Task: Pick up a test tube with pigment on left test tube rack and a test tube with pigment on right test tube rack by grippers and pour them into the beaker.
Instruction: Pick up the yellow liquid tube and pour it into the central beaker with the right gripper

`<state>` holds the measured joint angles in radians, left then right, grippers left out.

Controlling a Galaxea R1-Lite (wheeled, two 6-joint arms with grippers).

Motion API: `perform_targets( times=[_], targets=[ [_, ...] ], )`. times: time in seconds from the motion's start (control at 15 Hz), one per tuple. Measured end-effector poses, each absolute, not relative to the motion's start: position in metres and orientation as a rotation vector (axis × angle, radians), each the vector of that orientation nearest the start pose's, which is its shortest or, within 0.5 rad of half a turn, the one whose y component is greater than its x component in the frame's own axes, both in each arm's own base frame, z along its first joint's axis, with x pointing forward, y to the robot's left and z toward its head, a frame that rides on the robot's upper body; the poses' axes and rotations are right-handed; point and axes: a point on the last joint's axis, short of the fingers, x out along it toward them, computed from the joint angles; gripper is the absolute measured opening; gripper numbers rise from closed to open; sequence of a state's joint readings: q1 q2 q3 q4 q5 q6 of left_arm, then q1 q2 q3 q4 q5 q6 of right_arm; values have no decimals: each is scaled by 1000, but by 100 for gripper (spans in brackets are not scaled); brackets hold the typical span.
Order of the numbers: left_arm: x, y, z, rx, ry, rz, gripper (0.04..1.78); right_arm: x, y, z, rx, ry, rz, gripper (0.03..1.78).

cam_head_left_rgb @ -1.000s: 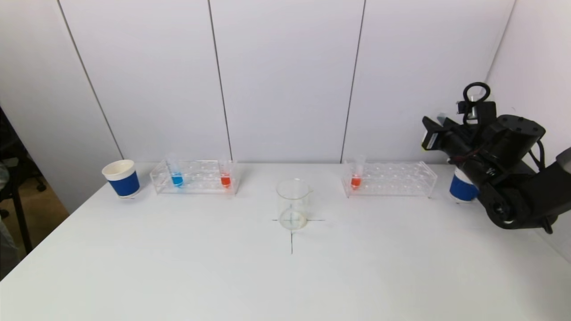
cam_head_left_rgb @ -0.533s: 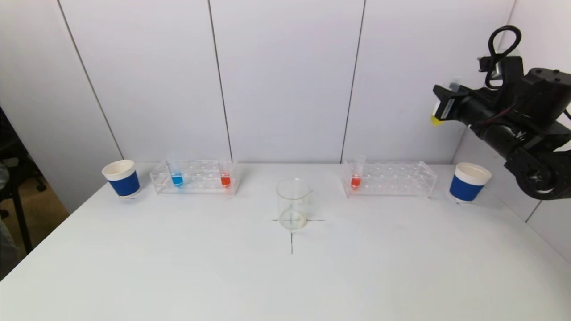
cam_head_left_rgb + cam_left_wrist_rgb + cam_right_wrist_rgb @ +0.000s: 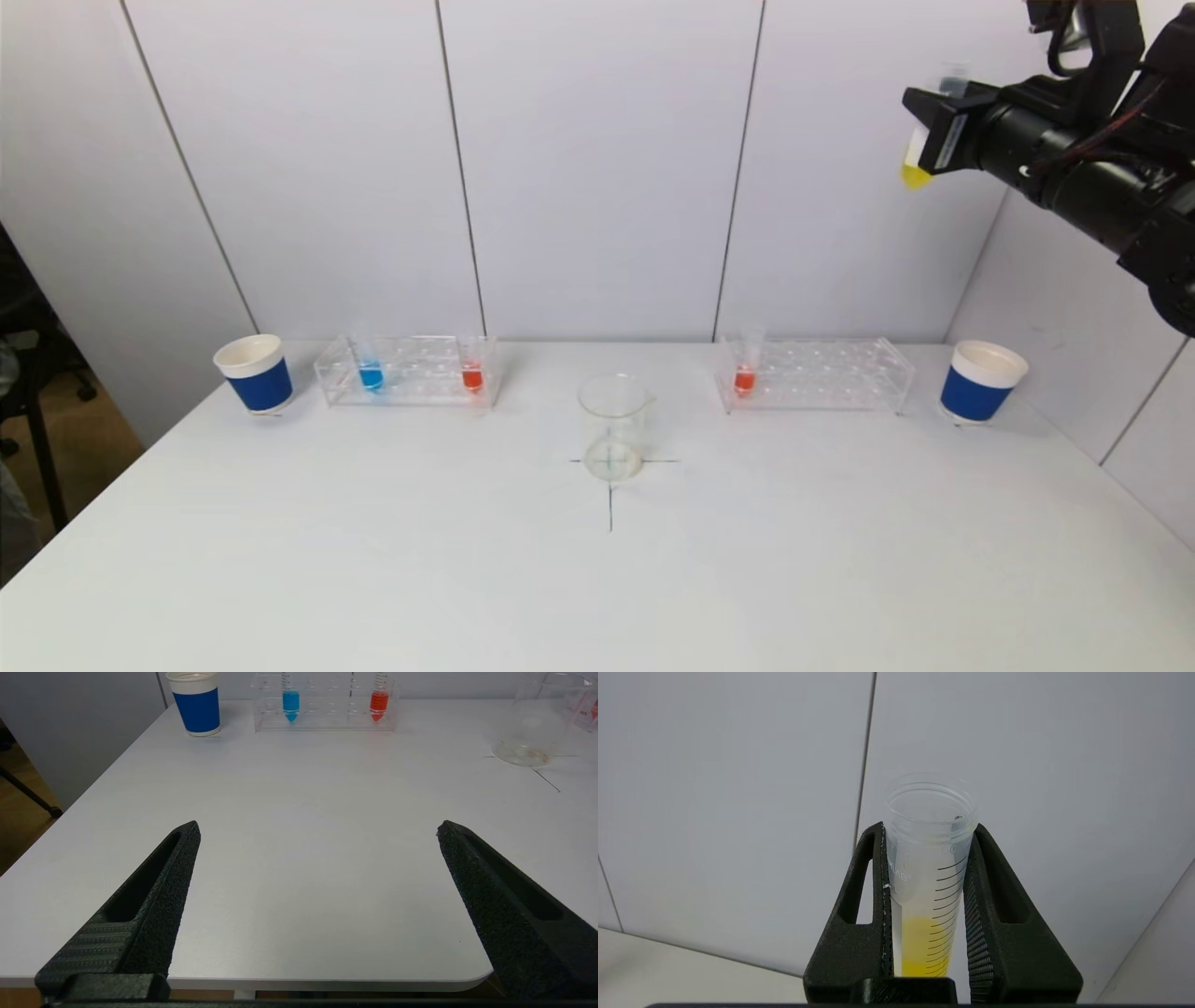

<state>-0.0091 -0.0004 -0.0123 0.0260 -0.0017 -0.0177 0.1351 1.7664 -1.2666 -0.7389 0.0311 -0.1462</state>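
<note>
The right gripper (image 3: 936,131), clamped on the yellow tube (image 3: 927,877), has risen high above the right rack (image 3: 817,373), so carrying to the beaker (image 3: 613,427) comes next, while the left gripper (image 3: 317,868) waits open.

Right arm (image 3: 1083,177), upper right of head frame: matte black cylindrical housings w/ black cables looped on top. Right gripper (image 3: 927,877): black textured tapered fingers, ribbed inner pads, slotted cut-outs. Left gripper (image 3: 317,858): same black grainy wedge fingers w/ slots.

The head view looks down across the white desk (image 3: 597,579); the left wrist view, low at its edge, shares the clear glass beaker (image 3: 613,427) (image 3: 537,718); the right wrist view faces the wall.
</note>
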Motion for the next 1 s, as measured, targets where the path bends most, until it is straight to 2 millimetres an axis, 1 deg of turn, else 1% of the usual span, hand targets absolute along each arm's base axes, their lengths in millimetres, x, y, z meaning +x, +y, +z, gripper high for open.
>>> perform_targets(
  times=[0.27, 0.4, 0.53, 0.67, 0.87, 1.0],
  targets=[
    [-24, 0, 76, -18, 13, -10, 177, 339, 66, 328, -173, -246, 224, 49],
    [-24, 0, 76, -18, 13, -10, 177, 337, 73, 333, -220, -258, 313, 49],
    [-24, 0, 76, -18, 13, -10, 177, 338, 84, 332, -291, -276, 352, 49],
    [-24, 0, 76, -18, 13, -11, 177, 339, 101, 327, -352, -283, 393, 49],
    [-24, 0, 76, -18, 13, -11, 177, 344, 126, 315, -451, -289, 459, 49],
    [-24, 0, 76, -18, 13, -11, 177, 347, 139, 306, -494, -287, 497, 49]
  ],
)
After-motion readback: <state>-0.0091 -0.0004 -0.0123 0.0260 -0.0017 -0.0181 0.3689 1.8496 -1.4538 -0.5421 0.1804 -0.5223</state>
